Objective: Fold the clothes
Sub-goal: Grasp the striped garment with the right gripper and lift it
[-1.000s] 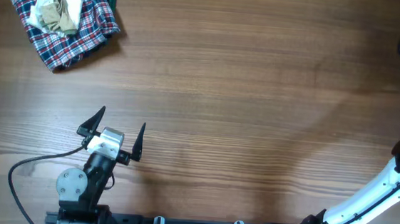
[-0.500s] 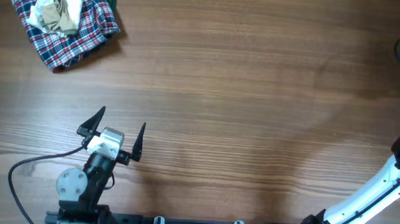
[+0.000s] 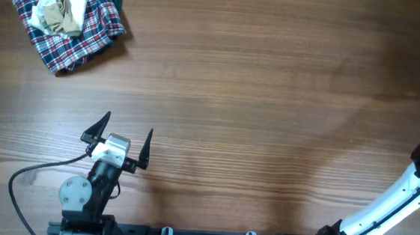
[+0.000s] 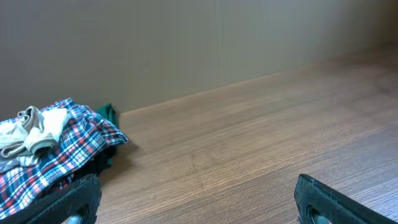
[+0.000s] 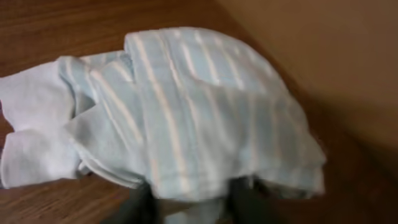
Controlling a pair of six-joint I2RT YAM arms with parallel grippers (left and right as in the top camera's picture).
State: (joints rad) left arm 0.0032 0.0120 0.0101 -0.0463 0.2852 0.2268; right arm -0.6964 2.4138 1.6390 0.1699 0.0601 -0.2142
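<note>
The pale blue-striped clothes (image 5: pixel 186 112) lie bunched at the right edge of the table (image 3: pixel 256 99), toward the far corner. The right jaws flank the heap's near hem, though whether they pinch it cannot be told; the left jaws stand spread wide, empty, near the front edge. A plaid cloth (image 3: pixel 98 11) topped by a beige cloth (image 3: pixel 62 12) sits at the far left corner.

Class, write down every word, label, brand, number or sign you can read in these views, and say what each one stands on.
No text can be read in any view.
Pants: stripes only, no label showing.
Plaid cloth: pattern only.
Beige cloth: nothing printed.
Table: wood grain only.
</note>
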